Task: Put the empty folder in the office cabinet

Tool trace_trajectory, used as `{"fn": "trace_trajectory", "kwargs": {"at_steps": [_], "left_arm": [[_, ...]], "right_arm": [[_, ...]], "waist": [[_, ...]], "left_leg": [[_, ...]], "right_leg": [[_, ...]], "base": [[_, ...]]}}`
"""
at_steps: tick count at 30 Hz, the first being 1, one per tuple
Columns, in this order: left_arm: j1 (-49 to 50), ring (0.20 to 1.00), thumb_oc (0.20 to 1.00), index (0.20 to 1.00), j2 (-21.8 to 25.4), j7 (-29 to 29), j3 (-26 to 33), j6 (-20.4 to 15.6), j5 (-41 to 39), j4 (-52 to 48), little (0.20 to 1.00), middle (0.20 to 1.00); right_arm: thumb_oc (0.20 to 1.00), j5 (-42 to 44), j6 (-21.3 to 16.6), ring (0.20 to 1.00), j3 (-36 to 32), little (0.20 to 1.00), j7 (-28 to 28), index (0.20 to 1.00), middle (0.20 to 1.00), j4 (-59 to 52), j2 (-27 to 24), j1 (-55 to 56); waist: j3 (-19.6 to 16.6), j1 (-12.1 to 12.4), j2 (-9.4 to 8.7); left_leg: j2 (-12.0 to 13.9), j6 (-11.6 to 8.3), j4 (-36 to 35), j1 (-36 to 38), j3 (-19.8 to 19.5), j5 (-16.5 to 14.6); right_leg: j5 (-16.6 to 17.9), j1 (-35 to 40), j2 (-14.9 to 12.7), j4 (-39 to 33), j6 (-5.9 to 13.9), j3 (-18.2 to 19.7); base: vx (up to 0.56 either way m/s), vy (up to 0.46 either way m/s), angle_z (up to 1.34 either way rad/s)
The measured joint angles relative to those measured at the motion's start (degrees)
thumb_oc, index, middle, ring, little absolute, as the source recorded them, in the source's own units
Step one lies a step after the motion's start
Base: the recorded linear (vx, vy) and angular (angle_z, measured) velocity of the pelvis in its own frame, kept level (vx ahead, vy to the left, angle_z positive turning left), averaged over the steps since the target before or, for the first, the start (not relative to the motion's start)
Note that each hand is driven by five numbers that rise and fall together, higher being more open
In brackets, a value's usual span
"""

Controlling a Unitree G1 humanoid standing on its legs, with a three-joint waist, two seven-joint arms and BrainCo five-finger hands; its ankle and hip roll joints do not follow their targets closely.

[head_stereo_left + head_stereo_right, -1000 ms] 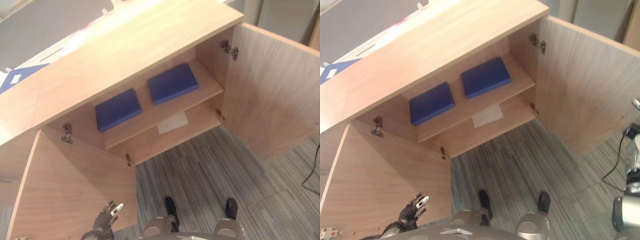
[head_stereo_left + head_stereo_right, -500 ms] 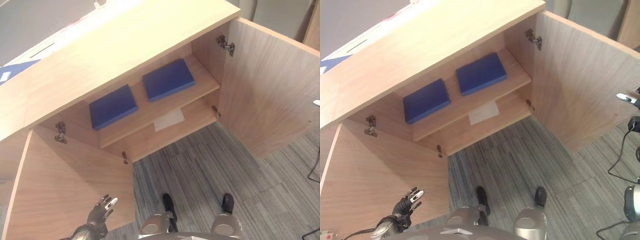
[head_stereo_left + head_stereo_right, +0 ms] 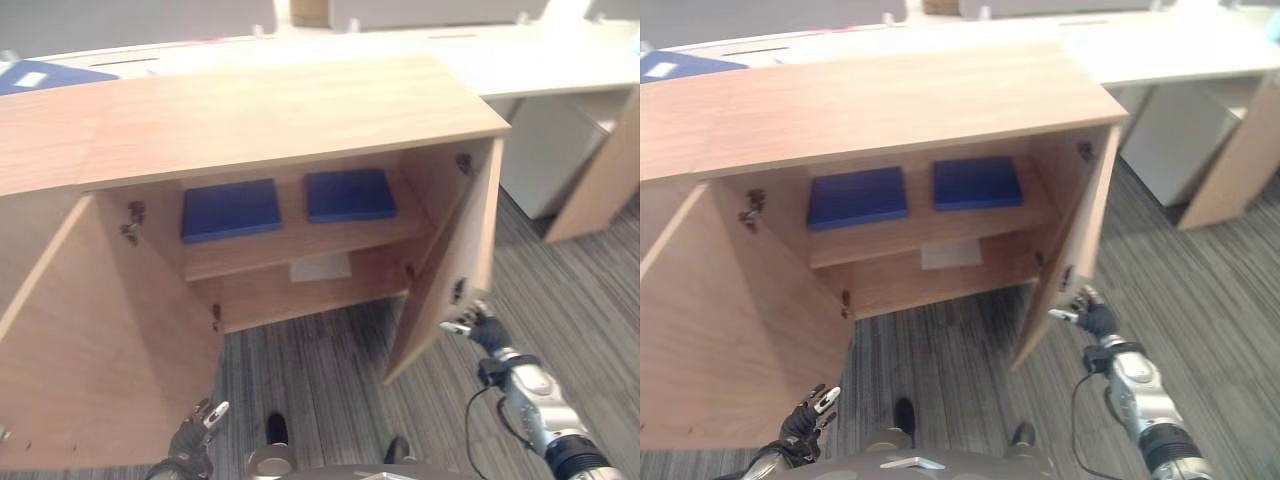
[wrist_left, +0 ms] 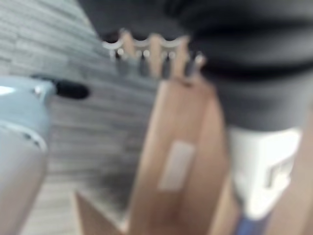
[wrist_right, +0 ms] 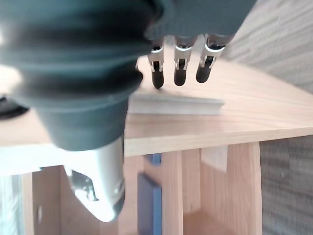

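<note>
The wooden cabinet stands with both doors open. Two blue folders lie flat on its upper shelf, one to the left and one to the right. A white sheet rests on the lower shelf. My right hand is at the outer face of the right door, low and near its silver handle, with straight fingers reaching to the wood. My left hand hangs open beside the lower edge of the left door. Neither hand holds anything.
Another blue folder lies on the desk behind the cabinet at the far left. A white desk with a wooden side panel stands to the right. Grey striped carpet lies in front of the cabinet.
The camera has swung, so the whole scene has shifted. My right hand has come into view at the right door, which now stands further inwards. The left hand stays low.
</note>
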Motion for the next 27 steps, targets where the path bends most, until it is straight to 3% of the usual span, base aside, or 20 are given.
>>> {"fn": "trace_trajectory", "kwargs": {"at_steps": [4,8,14,18,19,21,22,24,25,26,27], "left_arm": [[3.06,1.000,1.000,1.000,-0.29,1.36,0.12,-0.92,0.01,0.03,1.000,1.000],[4.68,1.000,1.000,1.000,-0.10,2.01,0.00,-1.79,0.00,0.02,1.000,1.000],[2.99,1.000,1.000,1.000,-0.18,2.90,-0.11,-2.21,0.60,-0.07,1.000,1.000],[0.96,1.000,1.000,1.000,-0.08,7.64,-0.10,-4.34,4.49,-0.24,1.000,1.000],[0.26,1.000,1.000,1.000,-0.14,10.25,-0.11,-4.71,5.20,-0.22,1.000,1.000],[-1.45,1.000,1.000,1.000,0.60,15.18,0.17,-7.40,6.87,-0.38,1.000,1.000],[-1.76,1.000,1.000,1.000,1.78,16.79,0.93,-8.26,7.12,-0.39,1.000,1.000],[-1.80,1.000,1.000,1.000,2.96,18.98,2.47,-8.29,8.09,-0.86,1.000,1.000],[-2.13,1.000,1.000,1.000,4.11,21.86,4.37,-8.91,8.30,-3.54,1.000,1.000],[-2.13,1.000,1.000,1.000,4.11,21.86,4.37,-8.91,8.30,-3.54,1.000,1.000],[-1.13,1.000,1.000,1.000,3.74,22.91,4.41,-9.04,8.29,-4.74,1.000,1.000]], "right_arm": [[1.000,-2.31,-0.62,1.000,6.85,1.000,0.74,1.000,1.000,-3.20,4.82,0.65],[1.000,-3.14,-0.81,1.000,8.56,1.000,0.59,1.000,1.000,-2.27,7.01,-1.85],[1.000,-3.10,-0.79,1.000,9.74,1.000,-5.66,1.000,1.000,1.50,8.59,-11.85],[1.000,-3.22,-0.14,1.000,8.49,1.000,-9.78,1.000,1.000,5.30,8.68,-12.99],[1.000,-3.27,0.34,1.000,6.58,1.000,-10.73,1.000,1.000,5.33,8.14,-10.30],[1.000,-3.40,1.61,1.000,5.07,1.000,-12.14,1.000,1.000,5.50,4.32,-3.13],[1.000,-3.54,1.98,1.000,4.98,1.000,-12.36,1.000,1.000,6.48,3.81,-1.14],[1.000,-4.56,1.98,1.000,4.62,1.000,-12.11,1.000,1.000,8.63,3.84,0.23],[1.000,-6.43,2.53,1.000,4.31,1.000,-11.94,1.000,1.000,12.18,2.52,3.53],[1.000,-6.43,2.53,1.000,4.31,1.000,-11.94,1.000,1.000,12.18,2.52,3.53],[1.000,-6.78,3.28,1.000,4.21,1.000,-11.92,1.000,1.000,12.13,1.97,4.48]], "waist": [[-1.04,1.98,-0.50],[-1.36,4.03,-1.51],[-0.91,4.67,-0.86],[-0.24,5.38,-0.62],[0.05,4.88,-0.17],[1.02,2.16,1.45],[1.10,2.05,0.34],[1.04,1.66,0.07],[1.24,0.53,1.69],[1.24,0.53,1.69],[1.61,1.27,3.02]], "left_leg": [[-1.31,0.30,0.58,-0.20,0.14,0.07],[-2.02,0.40,-0.15,-0.17,-0.09,0.15],[-2.01,0.57,-0.14,0.48,-1.21,0.28],[-2.03,0.88,-0.15,0.77,-1.77,0.15],[-1.85,1.06,-0.16,0.58,-3.32,0.06],[-1.21,1.53,-0.14,-0.91,-8.82,0.40],[-1.10,1.55,-0.10,-1.27,-9.31,0.53],[-0.56,0.76,0.45,-2.11,-11.14,1.76],[2.85,-0.61,0.41,-3.91,-15.98,3.10],[2.85,-0.61,0.41,-3.91,-15.98,3.10],[5.22,1.58,0.54,-3.78,-16.14,3.74]], "right_leg": [[-0.48,2.04,-1.36,0.07,1.02,-1.37],[-0.54,2.10,-1.79,0.22,1.09,-1.34],[-1.05,2.86,-1.56,0.29,1.50,-1.98],[-0.98,3.57,-1.54,0.59,1.51,-2.19],[-1.40,3.29,-1.57,2.26,1.23,-0.53],[-4.95,1.18,-2.25,7.67,1.25,8.70],[-4.89,0.53,-2.98,5.80,1.27,10.63],[-4.92,0.58,-2.22,3.54,1.11,11.21],[-5.58,1.25,3.15,2.79,0.33,11.03],[-5.58,1.25,3.15,2.79,0.33,11.03],[-6.21,1.44,6.02,2.78,-0.64,10.76]], "base": [[0.07,0.069,0.30],[0.06,0.058,0.14],[0.02,0.050,0.05],[-0.02,-0.122,0.10],[-0.04,-0.182,0.56],[-0.07,-0.422,1.05],[-0.13,-0.597,0.75],[-0.14,-0.426,0.59],[-0.10,-0.223,0.80],[-0.12,-0.270,0.79],[-0.14,-0.189,0.07]]}}
